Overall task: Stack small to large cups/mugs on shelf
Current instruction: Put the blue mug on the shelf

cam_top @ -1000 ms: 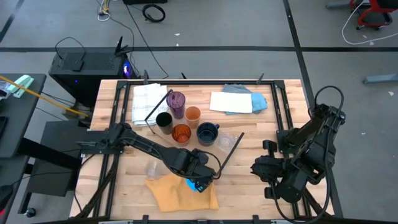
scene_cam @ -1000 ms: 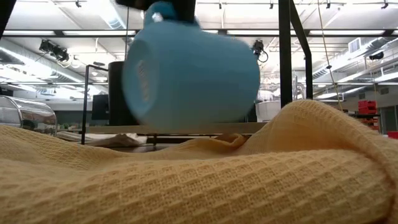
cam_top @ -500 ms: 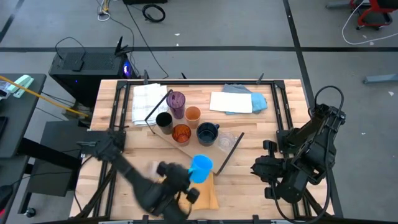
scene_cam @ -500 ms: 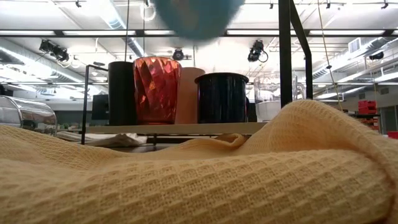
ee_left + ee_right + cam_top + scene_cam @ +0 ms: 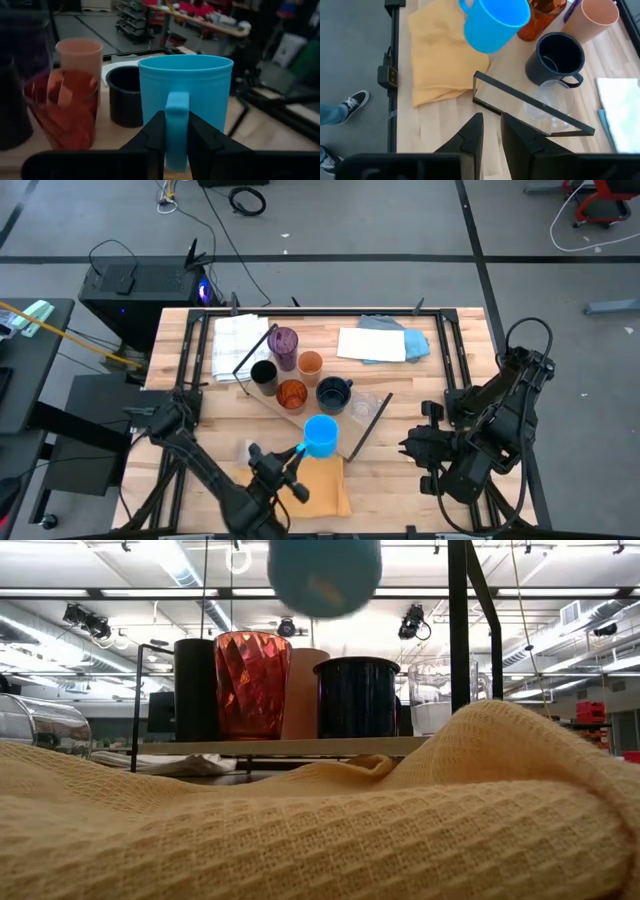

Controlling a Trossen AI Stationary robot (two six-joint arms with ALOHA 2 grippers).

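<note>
Jaws pinching bright blue mug (image 5: pixel 185 95) handle, navy mug (image 5: pixel 125 95) beyond

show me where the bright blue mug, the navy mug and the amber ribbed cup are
bright blue mug (image 5: pixel 185 90), left wrist view, front wall above the handle.
navy mug (image 5: pixel 559 54), right wrist view, dark inside.
amber ribbed cup (image 5: pixel 251 680), low view, faceted side.

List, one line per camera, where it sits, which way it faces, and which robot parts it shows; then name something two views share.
High: overhead, straight down on the shelf; both arms.
Low: tabletop height, level over the yellow cloth; no robot parts clear.
Left wrist: faces the cup row; left gripper fingers clamp the bright blue mug handle.
Right wrist: down at the table; right gripper empty.
Shared: that mug and the navy mug appear in all four.
</note>
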